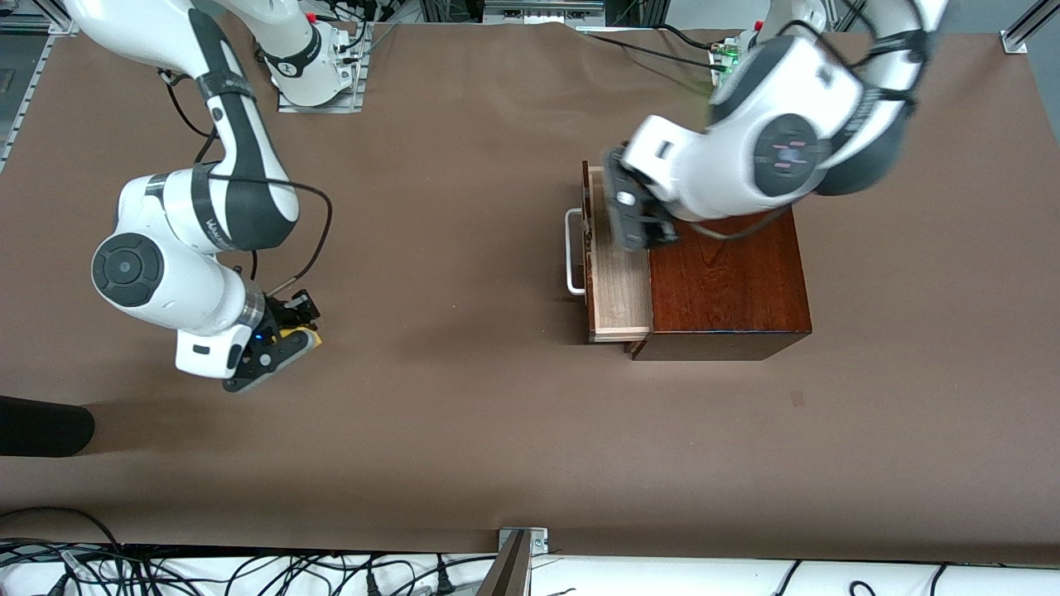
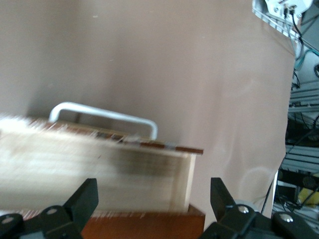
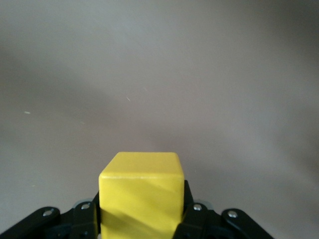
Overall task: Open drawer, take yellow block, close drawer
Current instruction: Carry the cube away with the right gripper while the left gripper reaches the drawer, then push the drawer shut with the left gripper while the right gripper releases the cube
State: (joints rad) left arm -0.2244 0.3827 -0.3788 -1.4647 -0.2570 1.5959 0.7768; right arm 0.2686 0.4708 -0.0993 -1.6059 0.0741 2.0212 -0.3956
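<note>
Right gripper [image 1: 286, 341]: jaws clenching the yellow block [image 3: 141, 191] high over bare counter [image 1: 464, 414], well apart from the drawer [image 1: 617, 285].

Left gripper [image 2: 154, 196]: jaws released, hovering over the drawer, which is standing part open.

Risk: left jaws snagging the white handle [image 2: 107, 114] and skewing the tray.

Lettering on the right arm's band: unreadable.

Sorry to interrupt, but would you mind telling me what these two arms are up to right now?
The right gripper is shut on the yellow block, high over the table toward the right arm's end. The drawer is partly pulled out of the wooden box, and the left gripper is open above it. The drawer's visible part looks empty.
</note>
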